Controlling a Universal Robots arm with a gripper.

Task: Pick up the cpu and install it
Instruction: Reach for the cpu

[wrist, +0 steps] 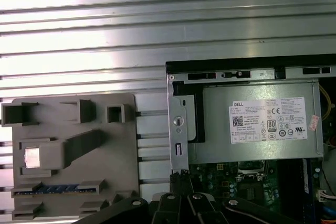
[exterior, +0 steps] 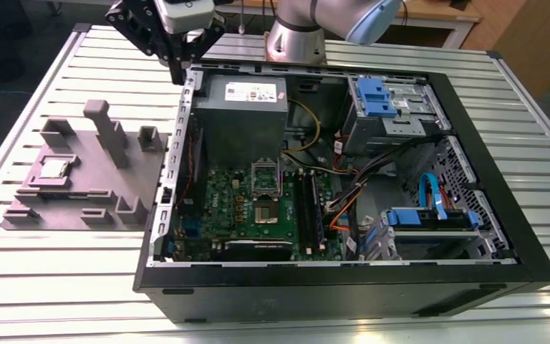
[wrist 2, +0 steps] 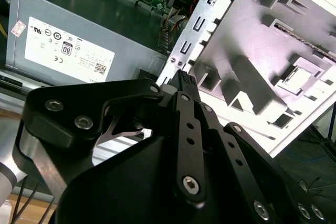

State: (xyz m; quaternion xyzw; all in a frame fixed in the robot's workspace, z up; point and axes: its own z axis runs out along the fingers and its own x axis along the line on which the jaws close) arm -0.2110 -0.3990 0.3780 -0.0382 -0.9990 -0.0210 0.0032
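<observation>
Ribbed aluminium slats form the table (exterior: 84, 287). At the exterior view's left, the cpu (exterior: 54, 168), a flat silvery square, sits recessed in a matte grey stepped block (exterior: 103, 185). Upper left, the black angular gripper (exterior: 180, 76) hangs clenched and empty above the edge of the open case (exterior: 351, 290).

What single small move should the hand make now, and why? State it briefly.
Probably carry the hand toward the exterior view's left until it is over the cpu. The hand hangs empty above the computer case's far corner, by the power supply, while the cpu lies untouched in the grey fixture block, well apart from it.
</observation>
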